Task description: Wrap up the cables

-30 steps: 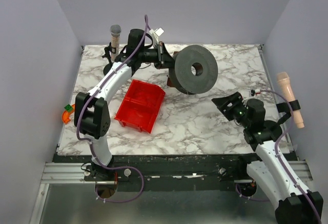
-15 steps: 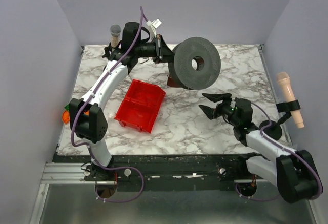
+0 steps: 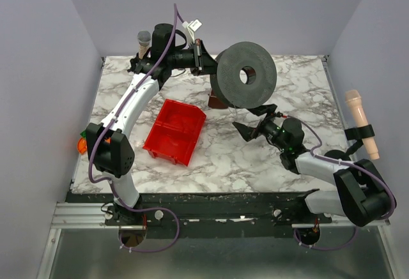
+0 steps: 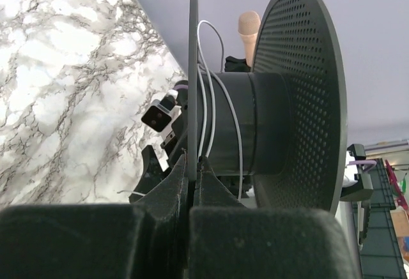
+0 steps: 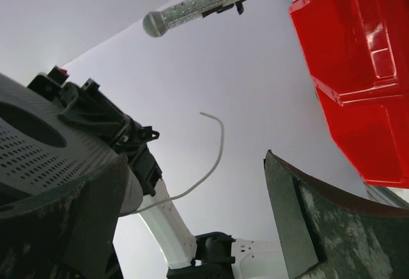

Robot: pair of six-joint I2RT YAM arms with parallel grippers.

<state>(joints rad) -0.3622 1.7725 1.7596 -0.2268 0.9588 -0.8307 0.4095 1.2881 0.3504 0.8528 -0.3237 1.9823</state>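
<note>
place: robot lab cell | signs: plain walls (image 3: 38,68), marble-print table (image 3: 300,87), aluminium mounting rail (image 3: 77,214)

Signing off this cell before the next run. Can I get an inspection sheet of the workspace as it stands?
Surface: marble-pattern table, intact where visible.
Job's things: black spool held up off the table; white cable has a free end dangling and a few loose turns on the hub.
Clutter: red bin; orange item at the left edge; grey microphone back left; beige microphone on the right.
Grippers: left gripper shut on the spool's flange; right gripper open, holding nothing, just below the spool.
Cables: purple hose along the left arm.
Surroundings: plain lavender walls.
</note>
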